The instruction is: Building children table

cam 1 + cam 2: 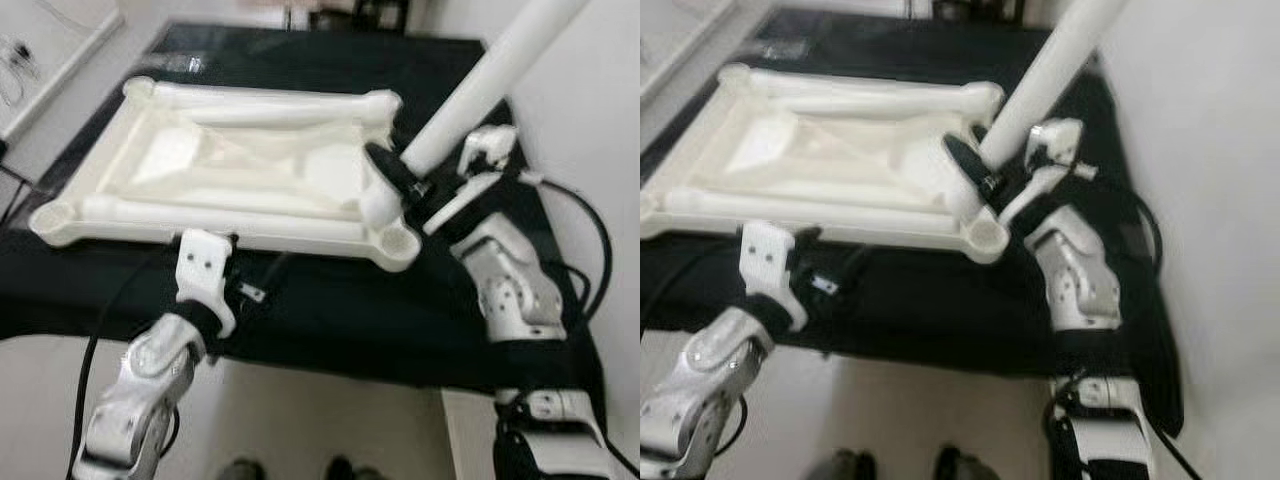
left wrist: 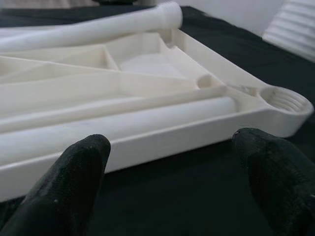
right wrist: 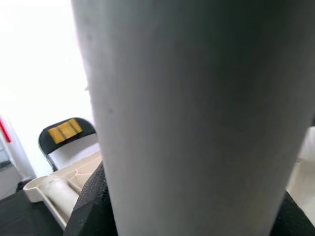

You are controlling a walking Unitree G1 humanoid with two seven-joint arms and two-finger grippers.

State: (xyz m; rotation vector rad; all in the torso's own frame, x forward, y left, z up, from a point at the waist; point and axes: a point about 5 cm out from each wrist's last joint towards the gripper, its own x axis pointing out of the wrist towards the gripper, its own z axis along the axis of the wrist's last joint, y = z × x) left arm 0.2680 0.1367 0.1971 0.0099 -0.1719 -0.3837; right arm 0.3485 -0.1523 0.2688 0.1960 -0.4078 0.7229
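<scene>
The white tabletop [image 1: 250, 170] lies upside down on a black cloth [image 1: 330, 300], ribs up, with loose legs [image 1: 270, 108] resting along its far and near sides. The right gripper [image 1: 400, 180] is clamped around a white table leg [image 1: 490, 80], holding it tilted over the near right corner socket [image 1: 400, 240]. The left gripper [image 2: 172, 167] is spread wide and empty, just beside the tabletop's near edge, not touching it

Head pair looking down on tabletop [image 1: 250, 170] — shared scene, left wrist low alongside it, right wrist pressed against leg [image 3: 197, 118]
</scene>
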